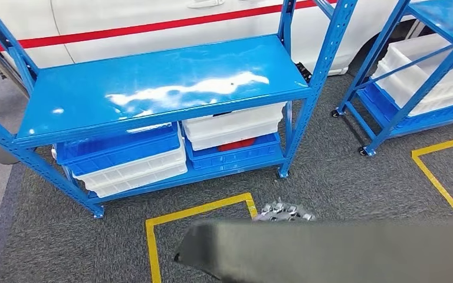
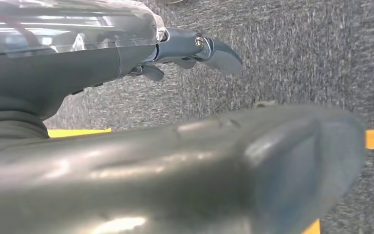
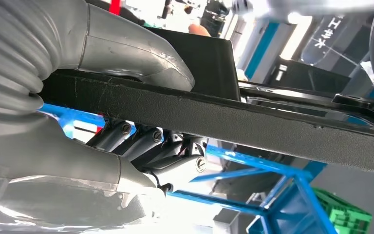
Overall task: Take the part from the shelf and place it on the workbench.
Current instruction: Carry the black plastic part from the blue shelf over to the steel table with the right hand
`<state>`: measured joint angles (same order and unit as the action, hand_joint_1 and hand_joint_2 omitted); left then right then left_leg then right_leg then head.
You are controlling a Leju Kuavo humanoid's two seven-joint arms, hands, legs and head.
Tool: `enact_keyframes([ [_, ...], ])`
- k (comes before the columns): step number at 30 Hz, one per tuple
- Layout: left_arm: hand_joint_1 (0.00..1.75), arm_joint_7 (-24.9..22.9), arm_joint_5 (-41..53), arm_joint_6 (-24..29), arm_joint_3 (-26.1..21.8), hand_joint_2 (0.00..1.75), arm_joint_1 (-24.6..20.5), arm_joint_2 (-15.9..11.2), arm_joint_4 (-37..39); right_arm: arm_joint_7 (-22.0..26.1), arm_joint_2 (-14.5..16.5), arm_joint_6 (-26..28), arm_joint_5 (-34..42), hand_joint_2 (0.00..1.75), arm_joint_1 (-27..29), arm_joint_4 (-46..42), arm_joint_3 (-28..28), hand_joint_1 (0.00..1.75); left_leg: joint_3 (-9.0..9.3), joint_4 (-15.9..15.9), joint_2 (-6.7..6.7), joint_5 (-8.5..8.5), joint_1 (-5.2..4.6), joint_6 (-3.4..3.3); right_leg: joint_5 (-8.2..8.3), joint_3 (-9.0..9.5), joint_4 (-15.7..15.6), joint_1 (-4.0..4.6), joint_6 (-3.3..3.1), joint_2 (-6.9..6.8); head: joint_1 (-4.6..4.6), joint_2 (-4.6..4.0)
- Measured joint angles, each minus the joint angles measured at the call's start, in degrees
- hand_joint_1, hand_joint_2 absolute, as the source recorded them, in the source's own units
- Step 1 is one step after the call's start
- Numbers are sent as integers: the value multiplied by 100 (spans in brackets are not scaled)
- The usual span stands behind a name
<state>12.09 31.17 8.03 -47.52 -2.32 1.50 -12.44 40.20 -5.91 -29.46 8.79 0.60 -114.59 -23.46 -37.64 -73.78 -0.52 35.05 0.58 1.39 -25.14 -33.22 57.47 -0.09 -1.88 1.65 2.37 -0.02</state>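
Low in front of the robot, a long dark grey trim part (image 1: 330,250) is hanging crosswise above the carpet, off the shelf and not on any workbench that I can see. The right hand (image 3: 126,161) is doing the gripping: thumb pressing one face of the part's black textured edge, fingers curling against the other. The left hand (image 2: 190,48) is reaching out over the carpet with its fingers loose and apart, nothing between them, while its own thumb is showing blurred close to that wrist.

The blue shelf unit (image 1: 153,88) is standing just ahead with its top deck bare and blue and white bins (image 1: 130,162) stacked below; a yellow floor marking (image 1: 194,212) is lying just in front of the part.

I'm reading this as the carrying step, with the workbench somewhere outside these pictures. Doing it well looks like a matter of balance. A part this long, held by one hand near an edge, is likely to droop and twist, so bringing the left hand under it should steady it. Any turn wants to be slow, with both ends swinging clear of the shelf's uprights, and the part needs to be level before it goes down flat.
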Motion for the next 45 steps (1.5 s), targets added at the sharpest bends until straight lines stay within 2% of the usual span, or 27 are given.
enact_keyframes([
  [1, 0, 5, 3, -3, -3, 0, 14, 10, 0, 0, 17, 22, -74, 175, 86, -49, -16, 169, 86, 160, 12, -142, 0, -12, 2, 3, 7, 2, 3, 72, 0, 0],
  [2, 0, 11, 10, -11, -4, 0, 23, 21, 0, 0, 32, 65, -152, 175, 164, -100, -37, 169, 268, 527, 58, -358, 1, -33, 2, 10, 16, 3, 9, 144, 0, 0],
  [4, 0, 24, 36, -37, -4, 0, 33, 38, 1, 0, 56, 170, -288, 175, 298, -199, -83, 169, 635, 1310, 316, -667, 9, -82, 5, -1, 41, 3, 44, 273, 0, 0],
  [6, 0, 38, 56, -62, -4, 0, 40, 55, 1, 0, 68, 236, -359, 175, 401, -267, -121, 169, 757, 1620, 481, -716, 1, -115, 27, -48, 58, -12, 116, 392, 0, 0],
  [9, 0, 86, 84, -130, -4, 0, 29, 93, 1, 0, 80, 319, -384, 175, 499, -330, -143, 169, 762, 1661, 325, -756, 9, -187, 86, -93, 23, -16, 236, 555, 0, 0],
  [10, 0, 104, 100, -158, -4, 0, 18, 113, 0, 1, 85, 342, -373, 175, 503, -339, -143, 169, 764, 1686, 258, -783, 29, -219, 43, -131, 75, -7, 267, 528, -1, 0],
  [12, 0, 120, 143, -196, -4, 0, 3, 165, -1, -1, 110, 328, -344, 175, 443, -314, -133, 169, 747, 1722, 112, -824, 52, -263, -248, -368, 550, -6, 314, 289, -1, 0],
  [14, 0, 124, 183, -213, -3, 0, 18, 186, -1, -2, 187, 271, -348, 175, 348, -238, -98, 169, 724, 1715, -50, -830, 27, -274, -603, -721, 1329, -20, 338, -14, -1, 0],
  [15, 0, 127, 205, -218, -3, 0, 27, 195, 0, -2, 231, 259, -370, 175, 316, -199, -80, 169, 719, 1711, -129, -829, 12, -275, -652, -803, 1538, -25, 338, -100, -1, 0],
  [16, 0, 134, 220, -218, -3, 0, 31, 202, 0, -2, 268, 268, -400, 175, 297, -168, -67, 169, 719, 1709, -201, -827, 1, -276, -592, -767, 1517, -26, 330, -150, -1, 0],
  [17, 0, 146, 237, -222, -4, 0, 28, 205, 0, -2, 296, 290, -435, 175, 276, -146, -61, 169, 723, 1709, -261, -826, -7, -274, -448, -611, 1265, -23, 309, -189, -1, 0],
  [20, 0, 178, 285, -288, -4, 0, 1, 204, 0, -2, 348, 410, -470, 175, 79, -106, -62, 169, 750, 1703, -408, -807, -48, -239, -96, 7, 187, 50, 179, -490, -1, 0],
  [21, 0, 178, 302, -321, -4, 0, -12, 199, 0, -4, 355, 460, -442, 175, -21, -94, -63, 169, 758, 1701, -456, -802, -59, -215, -78, 83, 30, 79, 139, -549, -1, 0],
  [23, 0, 168, 326, -377, -4, 0, -42, 179, -1, -30, 357, 548, -351, 175, -202, -68, -65, 169, 775, 1709, -553, -798, -68, -158, -65, 67, -16, 90, 82, -458, -1, 0],
  [24, 0, 165, 336, -397, -4, 0, -63, 166, -1, -48, 357, 578, -305, 175, -272, -58, -65, 169, 777, 1690, -523, -777, -63, -123, -42, 66, -36, 74, 57, -401, -1, 0],
  [26, 0, 163, 346, -420, -3, 0, -91, 144, -2, -83, 360, 615, -243, 175, -399, -40, -73, 169, 668, 1410, -292, -569, -51, -68, 9, 69, -82, 29, -3, -295, -1, 0],
  [27, 0, 163, 348, -423, -2, 0, -92, 135, -2, -94, 361, 625, -224, 175, -454, -28, -79, 169, 528, 1091, -137, -379, -37, -49, 26, 62, -88, 21, -23, -245, 0, 0],
  [29, 0, 162, 352, -425, -2, 0, -74, 120, -2, -113, 362, 633, -189, 175, -532, 4, -91, 169, 160, 298, -11, -20, -29, -30, 42, 33, -80, 24, -50, -117, 0, 0],
  [30, 0, 160, 353, -425, -3, 0, -67, 114, -2, -124, 361, 634, -173, 175, -552, 23, -94, 169, 40, 60, 1, 27, -27, -26, 46, 23, -70, 27, -53, -45, 0, 0],
  [31, 0, 159, 354, -425, -3, 0, -65, 110, -2, -141, 361, 636, -152, 175, -573, 43, -97, 169, 15, 32, 5, -42, -26, -27, 48, 18, -58, 28, -51, 28, 0, 0],
  [33, 0, 159, 356, -425, -3, 0, -71, 108, -2, -181, 361, 639, -104, 175, -640, 86, -102, 169, 267, 626, 75, -455, -16, -48, 45, 20, -29, 27, -38, 172, 0, 0],
  [35, 0, 167, 356, -425, -3, 0, -75, 107, -2, -209, 361, 650, -30, 175, -738, 138, -107, 169, 581, 1359, 297, -761, 1, -84, 44, -2, 8, 37, 4, 311, 0, 0],
  [37, 0, 178, 357, -421, -4, 0, -81, 106, -2, -231, 359, 668, 38, 175, -820, 199, -111, 169, 681, 1626, 405, -807, -2, -120, 64, -54, 27, 30, 72, 430, 0, 0],
  [39, 0, 186, 359, -412, -4, 0, -99, 115, -2, -259, 356, 683, 78, 175, -861, 254, -113, 169, 683, 1663, 298, -840, 4, -176, 83, -94, 33, 13, 143, 486, 0, 0],
  [41, 0, 192, 359, -407, -4, 0, -112, 132, -2, -275, 353, 691, 102, 175, -904, 305, -113, 169, 692, 1712, 173, -885, 27, -249, -68, -215, 262, 25, 201, 257, -1, 0],
  [43, 0, 195, 355, -405, -9, 0, -97, 140, -2, -269, 346, 695, 120, 175, -944, 370, -115, 169, 689, 1729, 41, -899, 28, -285, -425, -539, 924, 14, 249, -38, -1, 0],
  [45, 0, 189, 345, -400, -25, 0, -78, 142, -2, -248, 337, 693, 132, 175, -954, 466, -119, 169, 679, 1723, -96, -894, 21, -286, -656, -874, 1585, -30, 290, -112, -1, 0],
])
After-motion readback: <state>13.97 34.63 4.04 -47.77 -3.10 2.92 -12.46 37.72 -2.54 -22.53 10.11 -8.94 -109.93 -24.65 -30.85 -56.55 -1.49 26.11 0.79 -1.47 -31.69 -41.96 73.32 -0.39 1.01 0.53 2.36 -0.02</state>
